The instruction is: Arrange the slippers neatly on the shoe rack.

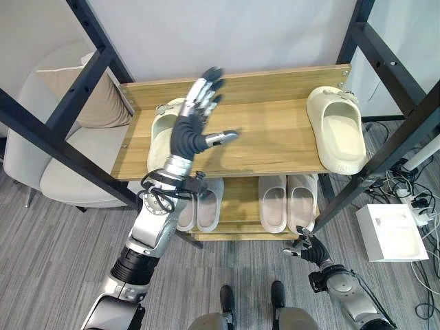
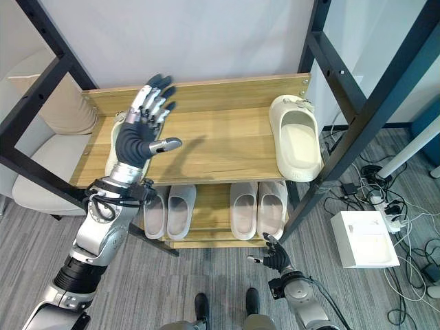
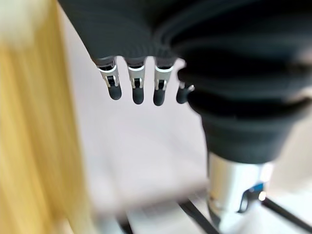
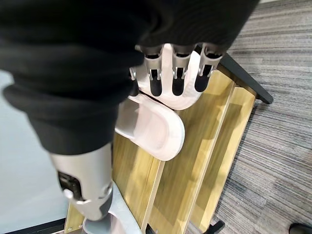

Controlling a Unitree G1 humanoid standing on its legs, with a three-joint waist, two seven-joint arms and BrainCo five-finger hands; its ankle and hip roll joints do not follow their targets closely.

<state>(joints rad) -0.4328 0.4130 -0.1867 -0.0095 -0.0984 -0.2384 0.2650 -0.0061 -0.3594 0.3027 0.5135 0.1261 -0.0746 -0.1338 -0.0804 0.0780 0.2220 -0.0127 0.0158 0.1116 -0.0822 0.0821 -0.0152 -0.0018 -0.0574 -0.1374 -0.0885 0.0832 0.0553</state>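
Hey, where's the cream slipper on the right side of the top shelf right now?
The cream slipper lies alone at the right end of the rack's top shelf, beside the black frame post, far from the open left robot hand.

White wall (image 1: 227,34), grey striped floor (image 1: 62,261), pale armchair (image 1: 75,158) with beige cushion (image 1: 103,103).

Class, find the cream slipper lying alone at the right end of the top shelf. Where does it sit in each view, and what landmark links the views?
Left eye view: cream slipper, upper right, on the top shelf.
Right eye view: upper right of centre.
Left wrist view: not seen.
Right wrist view: not seen.
Shared landmark: the open left hand raised above the shelf's left end.
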